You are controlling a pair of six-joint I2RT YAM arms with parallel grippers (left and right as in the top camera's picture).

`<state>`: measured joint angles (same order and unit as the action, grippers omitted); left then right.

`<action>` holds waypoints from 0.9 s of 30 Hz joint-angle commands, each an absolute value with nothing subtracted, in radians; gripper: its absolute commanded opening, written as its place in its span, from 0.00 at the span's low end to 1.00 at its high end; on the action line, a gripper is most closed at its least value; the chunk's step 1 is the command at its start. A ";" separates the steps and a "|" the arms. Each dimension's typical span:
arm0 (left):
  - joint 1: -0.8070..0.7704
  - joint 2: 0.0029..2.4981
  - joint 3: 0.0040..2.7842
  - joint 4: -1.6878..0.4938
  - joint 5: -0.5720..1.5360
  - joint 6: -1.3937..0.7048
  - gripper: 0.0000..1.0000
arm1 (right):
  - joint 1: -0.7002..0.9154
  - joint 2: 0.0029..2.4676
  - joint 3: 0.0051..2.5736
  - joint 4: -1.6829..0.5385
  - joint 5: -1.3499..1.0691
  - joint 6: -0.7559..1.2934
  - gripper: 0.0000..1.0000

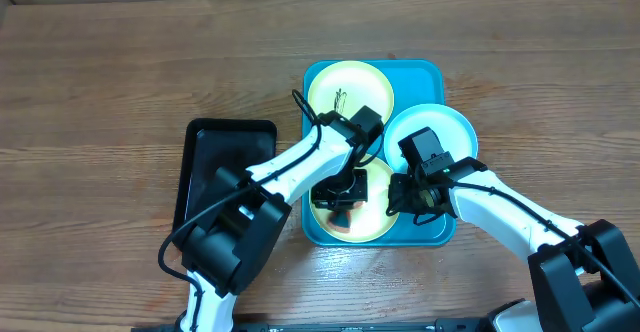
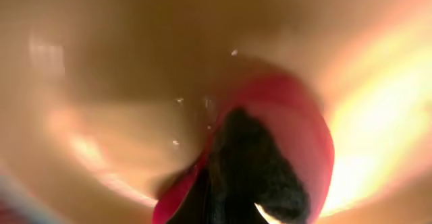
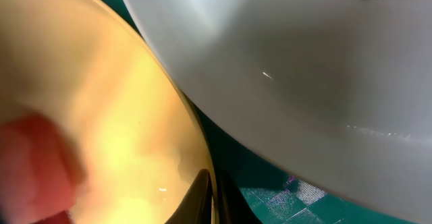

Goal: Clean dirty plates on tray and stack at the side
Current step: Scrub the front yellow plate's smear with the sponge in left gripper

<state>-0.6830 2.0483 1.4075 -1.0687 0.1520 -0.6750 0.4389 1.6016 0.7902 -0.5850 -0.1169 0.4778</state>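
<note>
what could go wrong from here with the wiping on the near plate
1. The near yellow plate sits tight against the blue-white plate; scrubbing with the red pad under the left hand may knock them together.
2. The right hand is only at the plate's rim, so the plate may slide in the tray.

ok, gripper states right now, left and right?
Left gripper: closed on red sponge, on the near yellow plate.
Right gripper: closed, at that plate's rim.
</note>
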 commanded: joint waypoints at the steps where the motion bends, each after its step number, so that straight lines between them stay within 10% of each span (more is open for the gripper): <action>1: -0.672 2.056 1.406 -1.125 -0.236 -0.712 0.04 | 0.430 1.639 0.766 -0.599 -0.027 0.476 0.04; 9: -0.666 2.056 1.449 -1.127 -0.323 -0.701 0.04 | 0.430 1.639 0.766 -0.600 -0.027 0.476 0.04; 19: -0.685 2.057 1.404 -0.769 0.326 -0.643 0.04 | 0.430 1.639 0.766 -0.607 -0.027 0.476 0.04; 27: -0.727 2.057 1.356 -0.680 0.425 -0.651 0.04 | 0.430 1.639 0.766 -0.608 -0.027 0.476 0.04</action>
<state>-0.7044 2.0468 1.3838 -0.6773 0.3176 -0.6697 0.4362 1.6016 0.7929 -0.5964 -0.1051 0.4896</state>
